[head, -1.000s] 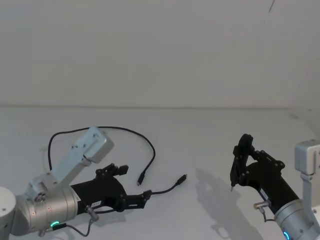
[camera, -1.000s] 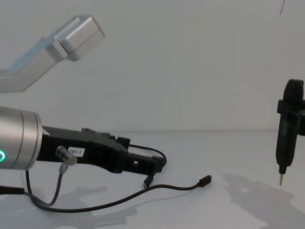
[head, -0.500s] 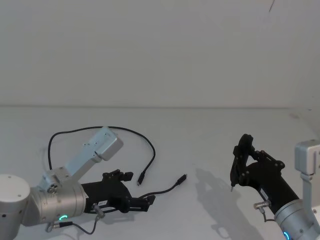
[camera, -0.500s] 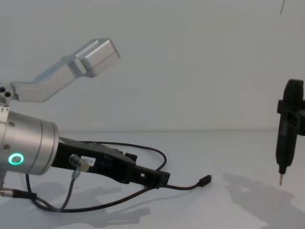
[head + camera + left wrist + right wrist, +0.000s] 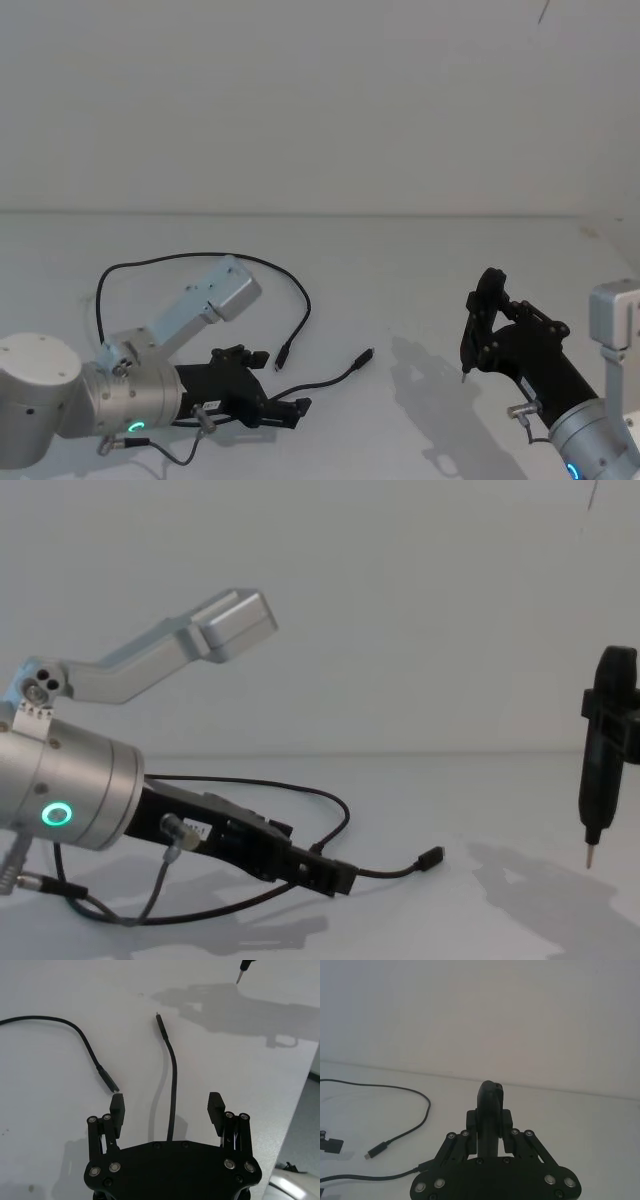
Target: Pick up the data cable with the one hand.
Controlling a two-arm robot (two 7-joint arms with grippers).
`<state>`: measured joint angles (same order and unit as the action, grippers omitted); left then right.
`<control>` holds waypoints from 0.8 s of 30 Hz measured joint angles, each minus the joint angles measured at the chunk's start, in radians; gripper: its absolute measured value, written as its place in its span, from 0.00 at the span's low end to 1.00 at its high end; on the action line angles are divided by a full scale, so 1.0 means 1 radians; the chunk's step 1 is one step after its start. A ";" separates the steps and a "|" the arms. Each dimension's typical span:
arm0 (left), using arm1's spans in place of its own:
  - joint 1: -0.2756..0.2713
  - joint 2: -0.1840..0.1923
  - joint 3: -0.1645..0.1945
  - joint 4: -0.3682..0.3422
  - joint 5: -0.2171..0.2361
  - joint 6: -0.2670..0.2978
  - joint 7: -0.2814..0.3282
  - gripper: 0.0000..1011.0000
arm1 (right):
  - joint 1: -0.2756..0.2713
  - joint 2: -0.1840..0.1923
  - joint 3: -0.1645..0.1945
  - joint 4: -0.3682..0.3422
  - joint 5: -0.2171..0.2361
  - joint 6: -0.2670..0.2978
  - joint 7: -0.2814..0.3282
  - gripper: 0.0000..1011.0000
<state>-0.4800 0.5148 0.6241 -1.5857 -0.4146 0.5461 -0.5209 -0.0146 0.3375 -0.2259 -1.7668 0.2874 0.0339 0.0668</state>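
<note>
The data cable (image 5: 200,256) is a thin black line that loops across the white table. One plug (image 5: 367,355) points right and the other plug (image 5: 282,357) lies near the middle. My left gripper (image 5: 278,385), the one hand, sits low over the table and is open. In the left wrist view the left gripper (image 5: 167,1106) straddles the cable (image 5: 173,1075), with a finger on each side and neither touching it. From the chest, its tip (image 5: 335,876) lies just short of the plug (image 5: 432,858). My right gripper (image 5: 487,305) hovers at the right, shut on a black pen-like tool (image 5: 600,770).
The silver link of my left arm (image 5: 222,292) hangs over the cable's loop. The table's edge (image 5: 305,1085) runs close by in the left wrist view. A white wall (image 5: 320,100) closes the back. The pen-like tool's metal tip (image 5: 589,856) points down at the table.
My left gripper has tilted down and dropped nearer the table, sliding forward along the cable; its silver link swung right. The right arm and tool have not moved.
</note>
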 joint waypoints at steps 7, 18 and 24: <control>-0.029 -0.008 0.025 0.022 0.017 0.017 -0.008 0.99 | 0.000 0.000 0.000 0.000 0.000 0.000 0.000 0.28; -0.050 -0.015 0.042 0.039 0.031 0.028 -0.015 0.95 | 0.000 0.000 0.000 0.000 0.000 0.000 0.000 0.28; -0.055 -0.016 0.046 0.042 0.034 0.030 -0.016 0.81 | 0.000 0.000 0.000 0.000 0.000 0.000 0.000 0.28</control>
<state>-0.5348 0.4985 0.6703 -1.5434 -0.3803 0.5764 -0.5373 -0.0146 0.3374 -0.2259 -1.7667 0.2874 0.0340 0.0668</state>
